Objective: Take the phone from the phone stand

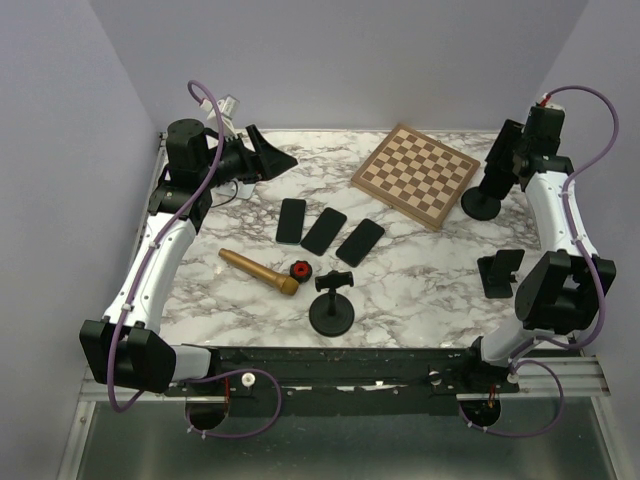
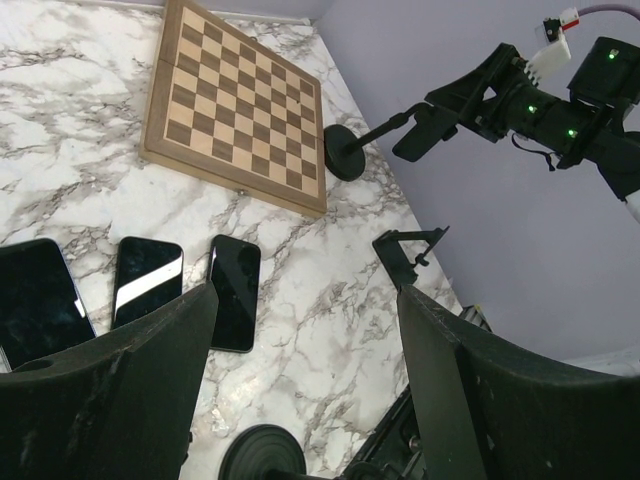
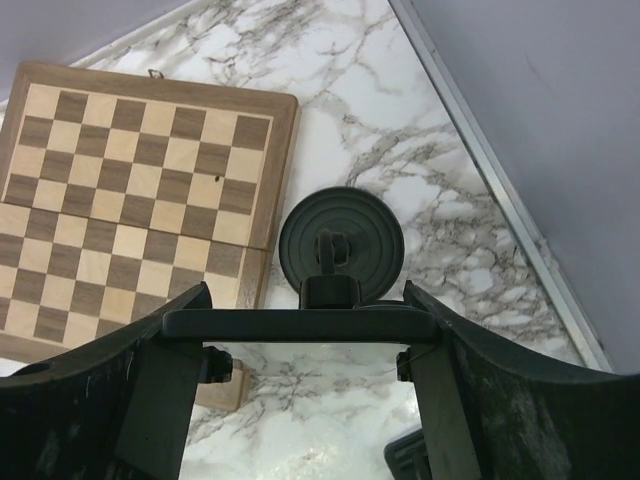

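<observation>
Three black phones lie flat on the marble table; they also show in the left wrist view. The stand at the back right holds a phone. A black phone stand stands at the back right beside the chessboard. My right gripper is on its top; in the right wrist view the stand's phone, seen edge-on, spans between my fingers and touches both, above the round base. My left gripper hangs open and empty at the back left.
A wooden chessboard lies at the back. A second stand is at the front centre, a third at the right edge. A wooden mallet and a red knob lie near the phones.
</observation>
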`<control>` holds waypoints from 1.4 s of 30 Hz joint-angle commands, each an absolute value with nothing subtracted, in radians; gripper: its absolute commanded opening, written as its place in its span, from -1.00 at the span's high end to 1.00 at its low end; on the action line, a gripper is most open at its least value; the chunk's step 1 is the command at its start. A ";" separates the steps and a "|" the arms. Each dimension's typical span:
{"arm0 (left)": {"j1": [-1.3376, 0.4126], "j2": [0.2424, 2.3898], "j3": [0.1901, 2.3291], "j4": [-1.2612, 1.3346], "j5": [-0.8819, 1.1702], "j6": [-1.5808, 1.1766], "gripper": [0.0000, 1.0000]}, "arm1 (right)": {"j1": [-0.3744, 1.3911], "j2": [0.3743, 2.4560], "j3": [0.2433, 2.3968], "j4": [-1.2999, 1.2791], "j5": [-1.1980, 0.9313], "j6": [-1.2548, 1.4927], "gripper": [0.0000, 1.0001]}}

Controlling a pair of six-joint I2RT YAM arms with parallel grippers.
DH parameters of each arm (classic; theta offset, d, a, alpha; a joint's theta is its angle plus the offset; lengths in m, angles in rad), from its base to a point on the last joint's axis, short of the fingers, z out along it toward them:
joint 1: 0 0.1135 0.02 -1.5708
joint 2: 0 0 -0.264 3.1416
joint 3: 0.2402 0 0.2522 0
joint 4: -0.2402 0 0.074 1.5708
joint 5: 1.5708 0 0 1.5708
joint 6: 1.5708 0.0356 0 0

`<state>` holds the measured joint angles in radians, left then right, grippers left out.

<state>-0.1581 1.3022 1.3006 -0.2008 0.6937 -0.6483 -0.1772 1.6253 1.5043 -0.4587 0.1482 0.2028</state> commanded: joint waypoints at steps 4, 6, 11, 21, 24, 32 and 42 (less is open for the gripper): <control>-0.152 1.307 1.291 -0.173 0.719 -0.653 -0.61 | -0.181 1.490 1.465 -0.598 0.136 0.331 0.46; -0.152 1.307 1.290 -0.174 0.719 -0.655 -0.61 | -0.181 1.451 1.458 -0.618 0.128 0.351 0.50; -0.152 1.308 1.289 -0.170 0.722 -0.660 -0.61 | -0.176 1.400 1.481 -0.722 0.116 0.374 0.78; -0.183 1.307 1.289 -0.174 0.714 -0.654 -0.61 | 0.052 1.316 1.402 -0.860 0.163 0.402 0.93; -0.221 1.300 1.295 -0.193 0.690 -0.628 -0.61 | 0.125 1.273 1.351 -0.863 0.165 0.450 0.93; -0.352 1.284 1.316 -0.239 0.646 -0.566 -0.61 | 0.173 1.168 1.318 -0.927 0.217 0.476 0.94; -0.527 1.180 1.255 -0.160 0.564 -0.458 -0.58 | 0.173 1.036 1.237 -0.963 0.144 0.500 0.94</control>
<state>-0.4351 1.2804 1.2984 -0.2295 0.6376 -0.5426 0.1692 1.0924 1.2476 -0.9627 0.1474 0.4740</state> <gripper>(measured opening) 0.801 0.800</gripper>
